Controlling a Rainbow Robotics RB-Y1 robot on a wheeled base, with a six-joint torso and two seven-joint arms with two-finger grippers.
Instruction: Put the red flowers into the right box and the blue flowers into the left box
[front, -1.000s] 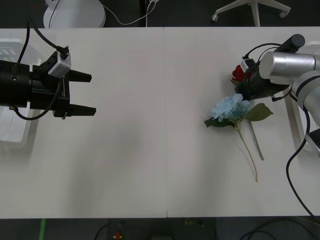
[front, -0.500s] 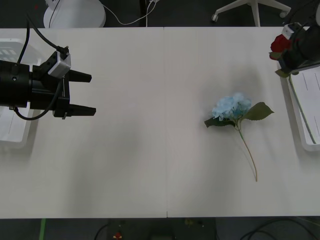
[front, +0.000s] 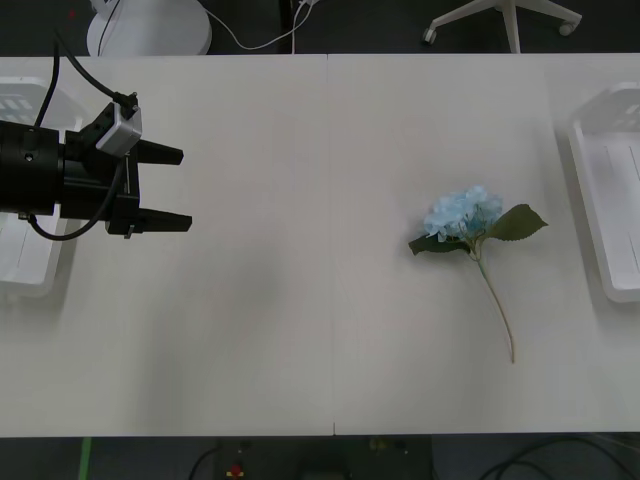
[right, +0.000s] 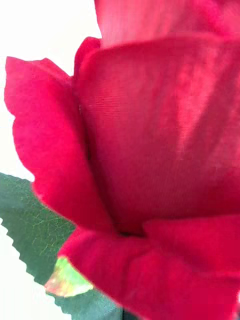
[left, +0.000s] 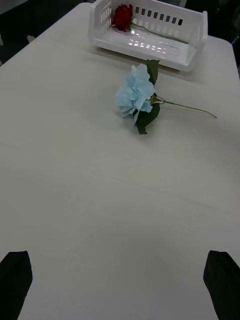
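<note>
One blue flower (front: 462, 213) lies on the white table right of centre, its stem pointing toward the front edge; the left wrist view has this blue flower (left: 134, 95) in front of the right box (left: 150, 47). A red flower (left: 121, 16) lies in that box at one end. The right box (front: 582, 190) sits at the table's right edge. Close against the right wrist camera is a red flower (right: 150, 150) with a green leaf (right: 30, 220). My left gripper (front: 186, 188) hovers open over the table's left side, the same left gripper (left: 119, 285) holding nothing. The left box (front: 30, 270) lies partly under that arm.
A wide stretch of bare table separates the left gripper from the blue flower. Beyond the table's far edge stand a chair base (front: 505, 20) and a white round stand (front: 150, 28) with cables.
The right arm lifted a red flower from beside the blue flower, carried it right over the right box, then left the front view. The left arm and blue flower stayed put.
</note>
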